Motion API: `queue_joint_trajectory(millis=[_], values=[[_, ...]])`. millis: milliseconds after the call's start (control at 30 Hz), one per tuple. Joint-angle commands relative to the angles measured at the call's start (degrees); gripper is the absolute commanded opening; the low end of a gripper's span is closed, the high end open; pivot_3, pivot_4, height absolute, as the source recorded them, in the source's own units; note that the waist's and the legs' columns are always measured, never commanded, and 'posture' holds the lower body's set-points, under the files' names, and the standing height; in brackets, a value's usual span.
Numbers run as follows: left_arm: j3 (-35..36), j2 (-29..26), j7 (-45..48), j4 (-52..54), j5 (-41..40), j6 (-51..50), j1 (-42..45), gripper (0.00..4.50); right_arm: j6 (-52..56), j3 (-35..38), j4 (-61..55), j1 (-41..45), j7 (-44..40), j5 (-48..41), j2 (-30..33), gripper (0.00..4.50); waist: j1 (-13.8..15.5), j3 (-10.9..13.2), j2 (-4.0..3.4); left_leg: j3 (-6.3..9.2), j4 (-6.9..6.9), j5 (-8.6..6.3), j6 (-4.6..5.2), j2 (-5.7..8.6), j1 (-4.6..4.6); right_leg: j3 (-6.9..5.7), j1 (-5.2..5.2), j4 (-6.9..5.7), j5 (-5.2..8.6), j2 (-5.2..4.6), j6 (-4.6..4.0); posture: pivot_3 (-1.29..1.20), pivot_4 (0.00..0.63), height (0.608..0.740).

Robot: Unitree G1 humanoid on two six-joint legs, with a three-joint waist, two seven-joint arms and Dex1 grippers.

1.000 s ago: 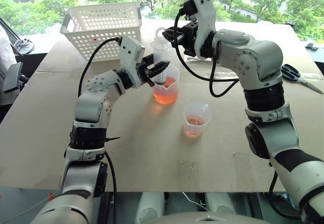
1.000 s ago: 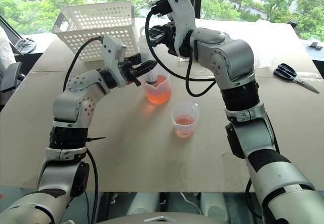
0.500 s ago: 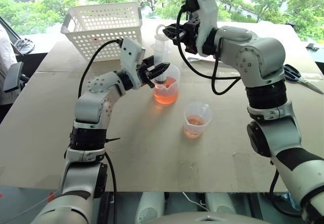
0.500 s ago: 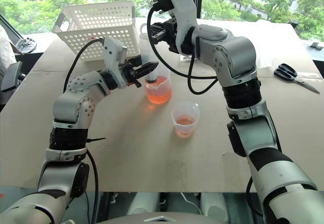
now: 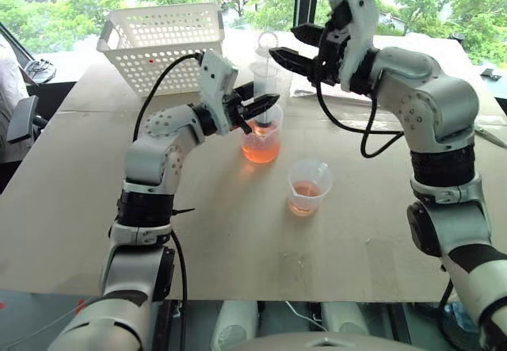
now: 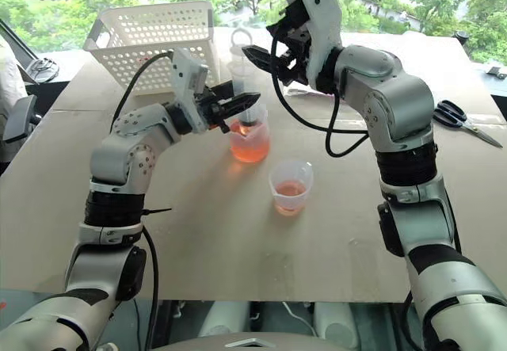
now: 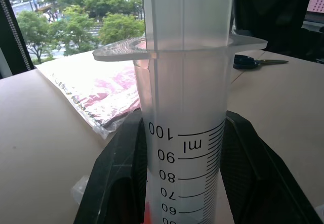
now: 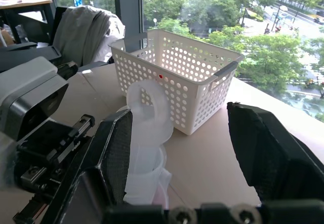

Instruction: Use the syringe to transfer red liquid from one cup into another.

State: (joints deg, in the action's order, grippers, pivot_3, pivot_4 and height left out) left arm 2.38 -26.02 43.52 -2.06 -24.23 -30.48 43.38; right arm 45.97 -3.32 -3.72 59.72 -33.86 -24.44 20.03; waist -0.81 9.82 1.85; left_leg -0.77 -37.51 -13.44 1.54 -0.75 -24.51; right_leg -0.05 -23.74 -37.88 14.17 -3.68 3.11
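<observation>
White perforated basket [image 5: 162, 42]: far left of the table [image 5: 238, 232], well behind the cups; nothing can be made out inside it.

Left gripper [image 5: 265, 102]: fingers clamped on the barrel of the syringe [image 5: 264, 70], pointing roughly level toward the robot's right. In the left wrist view the two black fingers [image 7: 114, 178] press against both sides of the clear barrel, just below its flange, with the printed scale between them.

Syringe: upright, nozzle end down inside the larger spouted cup [image 5: 261, 133], white plunger ring at the top, rising above the left gripper.

Larger spouted cup: stands on the table directly under the left gripper; holds red liquid [image 5: 260, 150] in its lower part.

Smaller cup [image 5: 308, 186]: stands nearer the robot and to the right of the larger cup, apart from it; a shallow layer of orange-red liquid in the bottom.

Right gripper [image 5: 297, 44]: fingers spread wide, holding nothing, just to the right of the plunger ring and level with it. In the right wrist view the ring [image 8: 147, 105] stands between the parted fingers, close by one of them.

Scissors [image 6: 462, 121]: far right of the table, well apart from the cups.
</observation>
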Motion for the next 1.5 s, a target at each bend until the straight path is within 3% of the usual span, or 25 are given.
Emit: queue_joint_trajectory(millis=[33, 267, 567, 700, 900, 1100, 1267, 1500], values=[[3.5, 0.3, -0.5, -0.7, -3.4, -1.7, 3.6, 1.36, -1.6, 3.6, -5.1, -0.8, -1.1, -1.7, 1.9, 3.21, 0.0, 0.0, 0.0, 0.0, 0.0, 0.0, 0.0, 0.0, 0.0, 0.0, 0.0, 0.0, 0.0, 0.0, 0.0, 0.0, 0.15, 0.74], [4.9, 1.0, -1.3, -2.0, -5.4, -4.1, 7.3, 1.36, 0.4, 7.1, -9.8, -4.4, 0.5, -4.0, 3.6, 3.21, 0.0, 0.0, 0.0, 0.04, -0.01, 0.0, 0.0, -0.02, 0.02, -0.04, 0.01, -0.02, 0.0, 0.01, 0.0, 0.0, 0.15, 0.74], [4.9, 1.6, -2.0, 2.7, -10.4, -9.6, 14.5, 1.36, 7.3, 14.7, -18.3, -8.9, 2.1, -13.0, 8.2, 3.21, 0.2, 0.0, 0.0, 0.11, -0.05, 0.01, -0.01, 0.01, -0.09, -0.09, 0.02, 0.02, 0.0, -0.01, 0.0, 0.0, 0.15, 0.74], [4.1, 2.2, -0.8, 9.1, -17.2, -16.9, 13.2, 1.36, 12.2, 19.1, -23.9, -13.0, 3.2, -18.2, 12.4, 3.21, 0.1, 0.0, 0.0, 0.15, -0.04, 0.01, -0.01, -0.05, -0.09, -0.1, 0.02, 0.03, 0.0, -0.01, 0.0, 0.0, 0.15, 0.74], [0.2, 3.0, 0.6, 15.9, -20.8, -20.3, 7.7, 1.36, 19.2, 25.0, -30.6, -19.9, 4.2, -27.1, 19.2, 3.21, 0.1, 0.0, -0.04, 0.1, -0.05, 0.0, 0.01, -0.23, 0.04, -0.07, 0.07, -0.01, 0.0, 0.02, 0.0, 0.0, 0.15, 0.74], [-3.1, 3.1, 4.9, 16.3, -20.3, -17.8, 3.1, 1.36, 21.5, 27.7, -34.5, -24.1, 8.0, -33.2, 23.1, 3.21, 0.0, 0.0, -0.07, 0.03, -0.1, -0.01, 0.02, -0.24, 0.11, 0.02, 0.12, -0.05, 0.0, 0.05, 0.0, 0.0, 0.15, 0.74], [-4.8, 3.0, 8.0, 15.3, -19.5, -15.7, 1.7, 1.36, 21.0, 27.0, -34.3, -22.7, 11.7, -35.9, 24.0, 3.21, 0.1, 0.0, -0.08, -0.02, -0.1, -0.01, 0.02, -0.24, 0.18, 0.09, 0.16, -0.07, 0.0, 0.12, -0.01, 0.0, 0.15, 0.74], [-8.7, 2.0, 12.2, 14.0, -12.4, -7.0, -1.0, 1.36, 23.2, 25.4, -33.3, -17.9, 19.7, -45.7, 25.0, 3.21, 0.1, 0.0, -0.09, -0.09, -0.12, -0.01, 0.03, -0.28, 0.17, 0.17, 0.16, -0.02, 0.0, 0.12, -0.01, 0.0, 0.15, 0.74]])
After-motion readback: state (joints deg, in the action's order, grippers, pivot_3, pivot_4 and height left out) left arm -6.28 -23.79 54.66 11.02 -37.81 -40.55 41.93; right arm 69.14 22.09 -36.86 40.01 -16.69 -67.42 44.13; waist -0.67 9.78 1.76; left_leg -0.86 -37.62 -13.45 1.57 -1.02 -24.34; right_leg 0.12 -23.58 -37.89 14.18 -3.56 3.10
